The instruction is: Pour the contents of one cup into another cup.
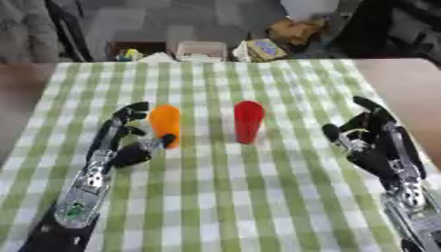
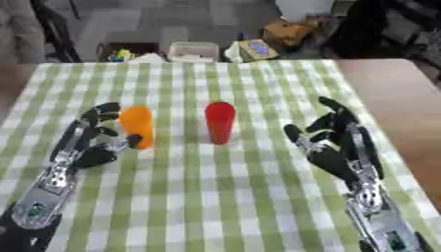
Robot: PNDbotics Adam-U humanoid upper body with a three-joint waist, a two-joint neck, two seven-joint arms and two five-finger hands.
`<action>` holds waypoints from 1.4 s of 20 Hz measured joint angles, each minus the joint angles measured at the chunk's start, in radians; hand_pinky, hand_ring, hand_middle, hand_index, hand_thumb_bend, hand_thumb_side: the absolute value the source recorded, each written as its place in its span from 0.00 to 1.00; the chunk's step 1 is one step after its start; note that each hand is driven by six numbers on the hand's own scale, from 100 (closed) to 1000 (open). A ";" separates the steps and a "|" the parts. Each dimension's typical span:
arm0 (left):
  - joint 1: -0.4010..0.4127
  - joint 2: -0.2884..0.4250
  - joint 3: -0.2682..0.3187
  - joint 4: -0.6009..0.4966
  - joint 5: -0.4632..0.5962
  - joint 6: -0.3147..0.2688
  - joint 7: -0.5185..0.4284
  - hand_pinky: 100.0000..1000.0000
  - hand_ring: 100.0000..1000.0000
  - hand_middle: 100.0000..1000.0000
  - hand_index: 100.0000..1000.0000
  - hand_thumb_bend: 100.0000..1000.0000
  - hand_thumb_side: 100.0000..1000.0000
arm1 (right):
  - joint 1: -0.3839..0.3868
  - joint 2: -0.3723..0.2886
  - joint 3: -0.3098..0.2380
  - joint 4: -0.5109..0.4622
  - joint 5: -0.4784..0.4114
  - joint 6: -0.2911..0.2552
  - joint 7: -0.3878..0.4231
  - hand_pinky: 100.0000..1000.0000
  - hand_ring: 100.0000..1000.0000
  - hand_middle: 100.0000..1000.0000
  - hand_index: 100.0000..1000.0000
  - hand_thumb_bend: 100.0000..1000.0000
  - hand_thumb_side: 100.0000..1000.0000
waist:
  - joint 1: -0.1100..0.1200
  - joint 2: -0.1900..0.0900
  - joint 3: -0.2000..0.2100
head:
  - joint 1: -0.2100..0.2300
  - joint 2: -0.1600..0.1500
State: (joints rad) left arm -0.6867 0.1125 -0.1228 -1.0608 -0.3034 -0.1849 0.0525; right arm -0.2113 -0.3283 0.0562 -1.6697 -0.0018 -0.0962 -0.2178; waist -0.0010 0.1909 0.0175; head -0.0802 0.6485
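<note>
Two cups stand upright on the tabletop (image 1: 215,197), which a green-and-white checked cloth covers. The right robot hand (image 2: 331,147) rests to the right, fingers spread, holding nothing. The left robot hand (image 1: 125,135) holds its fingers and thumb open beside the orange cup (image 1: 165,125). The red cup (image 1: 248,121), tapered and glossy, stands free just beside it.

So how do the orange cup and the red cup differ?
The orange cup stands at the left hand, whose fingers are open beside it; the red cup stands apart, untouched. The orange one sits left of the red. Both are upright on the checked cloth.
</note>
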 measured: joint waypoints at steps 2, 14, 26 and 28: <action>-0.011 -0.001 0.005 0.016 -0.014 -0.001 0.020 0.59 0.82 0.78 0.85 0.68 0.28 | 0.000 0.000 0.000 0.000 0.000 0.000 0.001 0.40 0.52 0.38 0.86 0.58 0.29 | -0.002 0.002 -0.005 | 0.000 0.000; -0.037 -0.010 0.022 0.078 -0.071 0.013 0.082 0.57 0.79 0.74 0.83 0.68 0.30 | -0.007 0.001 0.006 0.000 0.000 -0.001 0.007 0.40 0.52 0.38 0.86 0.58 0.29 | -0.005 0.013 -0.018 | 0.005 -0.001; -0.048 -0.017 0.034 0.108 -0.053 -0.008 0.080 0.56 0.78 0.71 0.80 0.70 0.30 | -0.008 0.006 0.006 0.000 -0.001 -0.001 0.014 0.40 0.52 0.38 0.86 0.58 0.30 | -0.008 0.017 -0.033 | 0.007 -0.008; -0.050 -0.017 0.034 0.109 -0.053 -0.014 0.076 0.56 0.78 0.71 0.80 0.70 0.30 | -0.008 0.008 0.006 0.000 -0.001 -0.001 0.014 0.40 0.52 0.38 0.86 0.58 0.29 | -0.008 0.019 -0.035 | 0.007 -0.009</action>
State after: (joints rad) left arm -0.7363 0.0951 -0.0884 -0.9520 -0.3562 -0.1986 0.1282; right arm -0.2194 -0.3200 0.0624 -1.6697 -0.0028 -0.0967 -0.2036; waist -0.0089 0.2098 -0.0175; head -0.0730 0.6400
